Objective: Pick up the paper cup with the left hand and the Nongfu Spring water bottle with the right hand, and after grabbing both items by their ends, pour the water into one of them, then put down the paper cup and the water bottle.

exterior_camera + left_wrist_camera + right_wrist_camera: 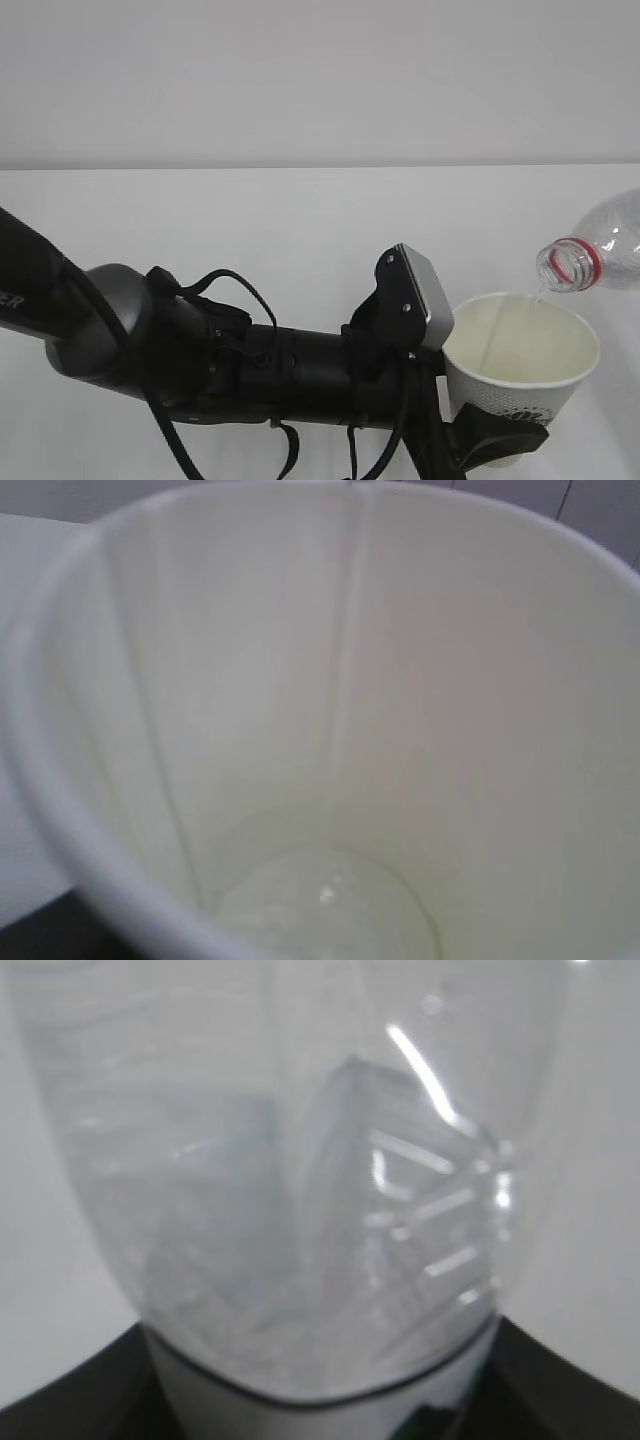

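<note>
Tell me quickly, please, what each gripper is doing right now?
Left gripper: closed on the paper cup.
Right gripper: hardly in view, holding the Nongfu Spring water bottle.

Lower right of the exterior frame: paper cup (520, 365) upright above the counter (250, 220), left hand (250, 355) reaching in from the left edge. Upper right of the cup: Nongfu Spring water bottle (600, 250), tilted, mouth just over the rim. Inside the cup: water (325, 915) on the bottom
</note>
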`<action>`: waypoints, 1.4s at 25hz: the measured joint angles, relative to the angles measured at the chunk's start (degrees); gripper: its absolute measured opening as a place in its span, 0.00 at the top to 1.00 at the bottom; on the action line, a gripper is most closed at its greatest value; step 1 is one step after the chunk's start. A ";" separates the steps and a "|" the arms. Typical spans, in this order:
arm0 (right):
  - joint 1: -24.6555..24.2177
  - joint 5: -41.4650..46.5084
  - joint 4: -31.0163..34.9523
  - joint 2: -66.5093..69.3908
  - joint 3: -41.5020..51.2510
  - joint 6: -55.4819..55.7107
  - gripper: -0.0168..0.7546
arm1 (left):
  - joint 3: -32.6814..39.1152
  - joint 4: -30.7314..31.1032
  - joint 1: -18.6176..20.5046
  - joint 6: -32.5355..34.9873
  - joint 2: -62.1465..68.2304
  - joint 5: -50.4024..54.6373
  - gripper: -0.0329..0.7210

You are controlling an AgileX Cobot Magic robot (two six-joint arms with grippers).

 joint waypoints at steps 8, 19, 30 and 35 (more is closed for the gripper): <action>0.00 0.00 0.00 0.00 0.00 -1.16 0.38 | 0.00 0.00 0.00 0.00 0.00 0.00 0.28; 0.00 0.00 0.00 0.00 0.00 -1.20 0.38 | 0.00 0.00 0.00 0.00 0.00 0.00 0.28; 0.00 0.00 0.14 0.00 0.00 -1.29 0.38 | 0.00 0.00 0.00 0.00 0.00 0.00 0.29; 0.00 0.00 0.14 0.00 0.00 -1.29 0.38 | 0.00 0.00 0.00 0.00 0.00 0.00 0.29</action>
